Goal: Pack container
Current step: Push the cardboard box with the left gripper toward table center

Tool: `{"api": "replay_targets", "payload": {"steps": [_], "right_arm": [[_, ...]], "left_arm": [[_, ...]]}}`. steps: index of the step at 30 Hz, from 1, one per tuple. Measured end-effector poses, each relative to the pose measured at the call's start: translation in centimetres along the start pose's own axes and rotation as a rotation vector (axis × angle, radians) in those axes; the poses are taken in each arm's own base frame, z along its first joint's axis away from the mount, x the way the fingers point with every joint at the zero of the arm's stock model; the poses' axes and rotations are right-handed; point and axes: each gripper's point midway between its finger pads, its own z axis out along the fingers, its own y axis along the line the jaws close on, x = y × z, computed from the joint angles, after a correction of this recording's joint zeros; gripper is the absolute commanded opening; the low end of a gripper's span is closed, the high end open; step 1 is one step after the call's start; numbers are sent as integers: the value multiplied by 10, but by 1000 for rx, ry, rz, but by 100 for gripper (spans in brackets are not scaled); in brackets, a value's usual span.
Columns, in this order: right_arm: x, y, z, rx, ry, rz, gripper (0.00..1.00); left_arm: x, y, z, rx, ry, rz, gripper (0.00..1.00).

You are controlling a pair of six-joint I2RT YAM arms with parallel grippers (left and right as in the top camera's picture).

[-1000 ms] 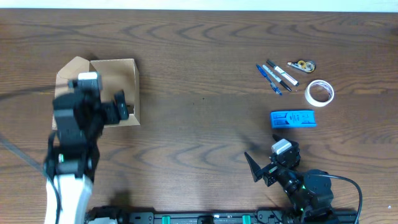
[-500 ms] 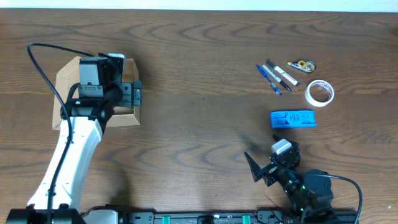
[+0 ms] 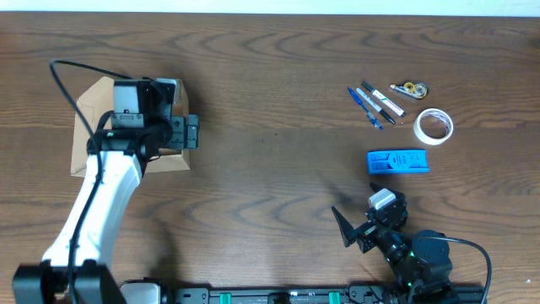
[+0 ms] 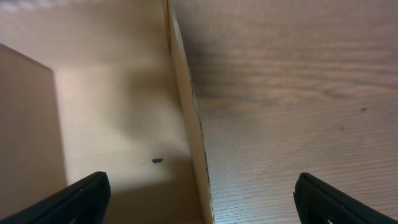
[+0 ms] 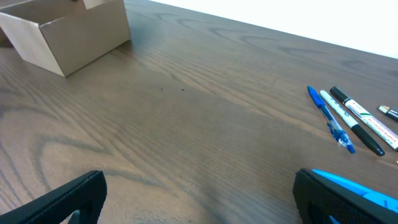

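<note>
the container [image 3: 88, 127] sits open on the left side of the counter [image 3: 270, 67], its flap lid folded out to the left. the left hand [image 3: 190, 133] hangs over the container's right wall with its jaws spread wide, holding nothing. in the left wrist view one finger is above the box's inside and the other above bare wood, with the thin cardboard edge between them. a small dark speck [image 4: 157, 160] lies on the box floor. the right hand [image 3: 353, 232] is low at the near right, jaws wide and empty. well to the right lie the pens [image 3: 371, 105], a blue packet [image 3: 397, 160] and a white tape roll [image 3: 434, 126].
</note>
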Motion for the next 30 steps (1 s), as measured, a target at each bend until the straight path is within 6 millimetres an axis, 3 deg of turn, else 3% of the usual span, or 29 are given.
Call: {"api": "replay_targets", "payload": {"steps": [4, 8, 13, 16, 20, 26, 30], "right_arm": [[0, 0, 0, 0, 0, 0, 99], [0, 0, 0, 0, 0, 0, 99], [0, 0, 0, 0, 0, 0, 99], [0, 0, 0, 0, 0, 0, 99], [0, 0, 0, 0, 0, 0, 99], [0, 0, 0, 2, 0, 0, 99], [0, 0, 0, 2, 0, 0, 99]], "left_arm": [[13, 3, 18, -1, 63, -10, 100], [19, 4, 26, -8, 94, -13, 80], [24, 2, 32, -16, 115, -4, 66], [29, 2, 38, -27, 137, 5, 48], [31, 3, 41, -48, 148, 14, 8], [30, 2, 41, -63, 147, 37, 6], [30, -15, 42, -12, 149, 135, 6]]}}
